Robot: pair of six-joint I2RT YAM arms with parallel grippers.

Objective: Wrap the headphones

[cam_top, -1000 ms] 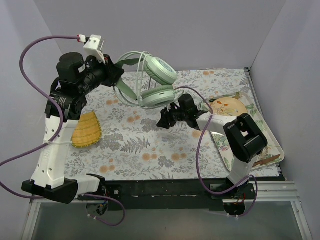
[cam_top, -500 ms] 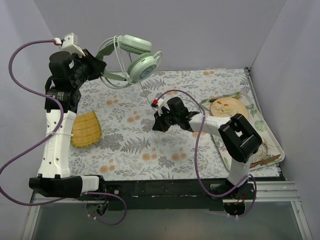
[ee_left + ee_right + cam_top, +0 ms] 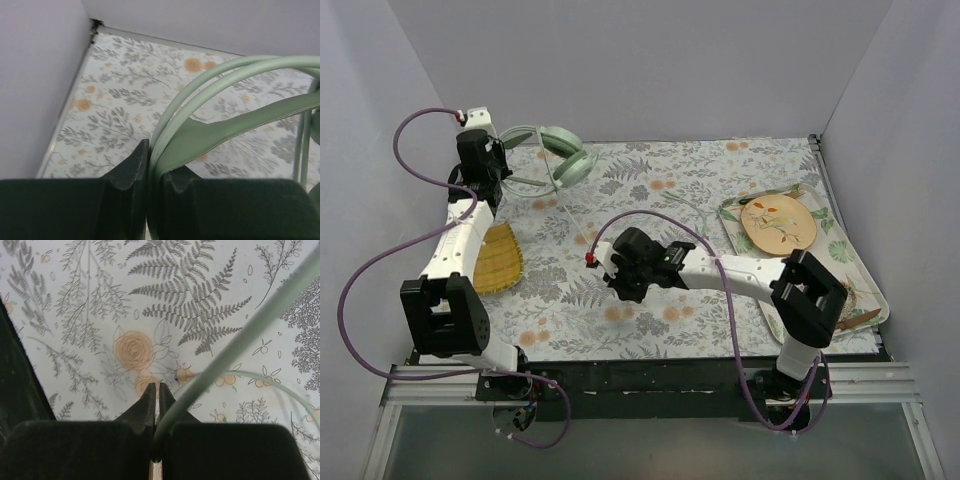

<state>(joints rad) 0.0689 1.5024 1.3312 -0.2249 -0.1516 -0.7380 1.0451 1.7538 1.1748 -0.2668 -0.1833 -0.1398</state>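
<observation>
The pale mint-green headphones (image 3: 558,156) hang above the table's far left corner, ear cups together. My left gripper (image 3: 510,170) is shut on the padded headband (image 3: 225,130), which is pinched between its fingers (image 3: 131,170) in the left wrist view. The thin pale cable (image 3: 578,222) runs from the cups down toward the table's middle. My right gripper (image 3: 620,290) is low over the floral cloth at the centre, shut on the cable (image 3: 240,340); the cable passes between its jaws near their base, and another stretch curves away to the right.
A yellow woven mat (image 3: 492,258) lies at the left under the left arm. A tray (image 3: 865,300) with a round orange-patterned plate (image 3: 778,222) sits at the right. Grey walls close in on the left, back and right.
My left arm has swung the headphones left and lower, toward the far left corner. My right gripper has moved left and nearer along the cable, over the table's centre.
</observation>
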